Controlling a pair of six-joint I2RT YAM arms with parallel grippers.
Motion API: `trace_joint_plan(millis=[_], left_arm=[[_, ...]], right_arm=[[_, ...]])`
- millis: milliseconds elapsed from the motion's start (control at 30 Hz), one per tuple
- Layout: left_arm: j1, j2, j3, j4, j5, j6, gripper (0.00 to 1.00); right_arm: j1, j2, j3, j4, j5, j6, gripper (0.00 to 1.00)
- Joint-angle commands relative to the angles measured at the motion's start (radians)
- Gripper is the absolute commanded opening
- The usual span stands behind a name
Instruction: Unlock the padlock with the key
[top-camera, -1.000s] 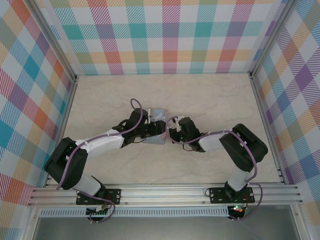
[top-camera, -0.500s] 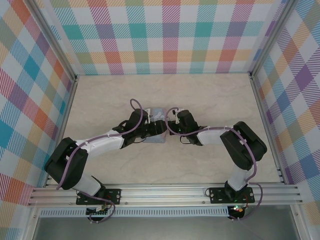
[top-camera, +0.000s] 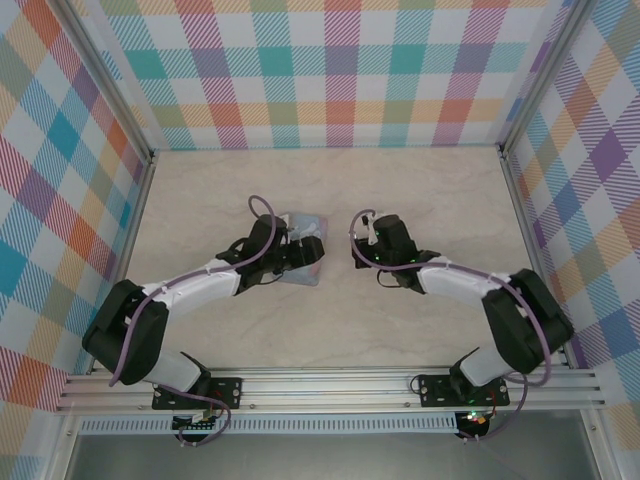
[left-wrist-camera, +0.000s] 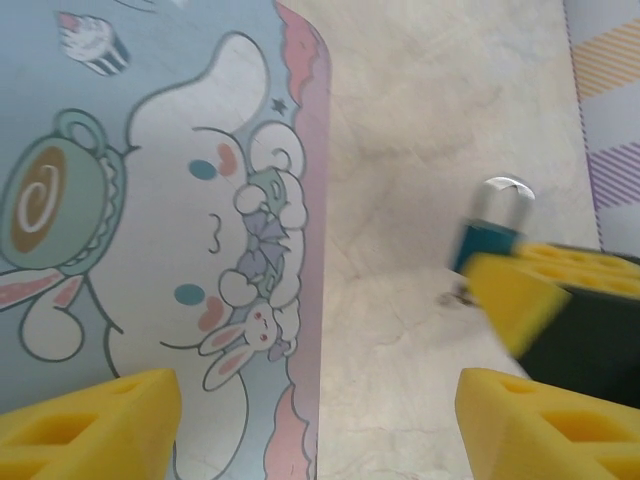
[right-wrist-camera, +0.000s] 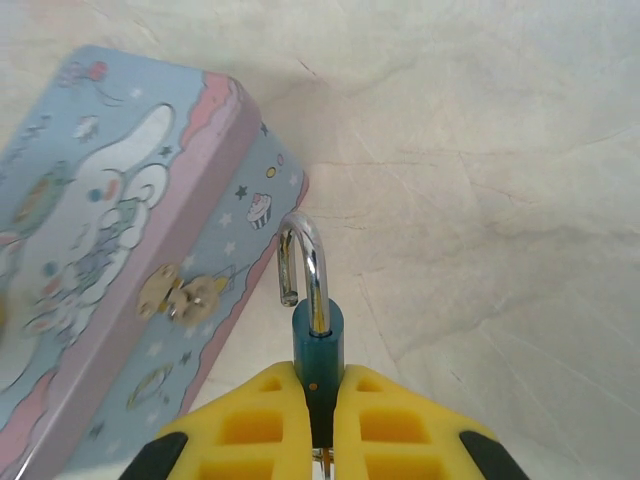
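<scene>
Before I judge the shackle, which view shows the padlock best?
Right wrist: the padlock sits sharp and close, clamped in the right hand, one shackle leg free. Left wrist catches it blurred, partly behind a finger. From the top it is too small to tell.

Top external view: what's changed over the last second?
The right gripper, shut on the small teal metal-shackled padlock, drew back to the right, away from the pastel-blue cartoon-printed rectangular tin. The left gripper and the tin shifted slightly left. The left gripper stayed at the tin.
</scene>
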Motion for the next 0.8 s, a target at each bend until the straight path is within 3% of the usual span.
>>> trace_joint_plan(millis=[0,233,433,500,767], left_arm=[[0.057,0.018,-0.015,-0.180,-0.031,0.059,0.74],[0.135,0.011,0.057,-0.209,0.006,0.137,0.78],[0.157,-0.074,0.138,-0.259,-0.014,0.201,0.95],[0.164,-0.118,0.140,-0.264,-0.040,0.205,1.00],[0.201,-0.279,0.102,-0.301,-0.117,0.213,1.00]], right_arm=[[-0.003,-0.070,-0.014,-0.178,-0.097,-0.024,0.05],[-0.003,-0.107,-0.029,-0.373,-0.302,0.088,0.05],[-0.003,-0.078,-0.093,-0.352,-0.449,0.224,0.05],[-0.003,-0.050,-0.098,-0.365,-0.465,0.226,0.05],[-0.003,0.022,-0.134,-0.357,-0.425,0.224,0.07]])
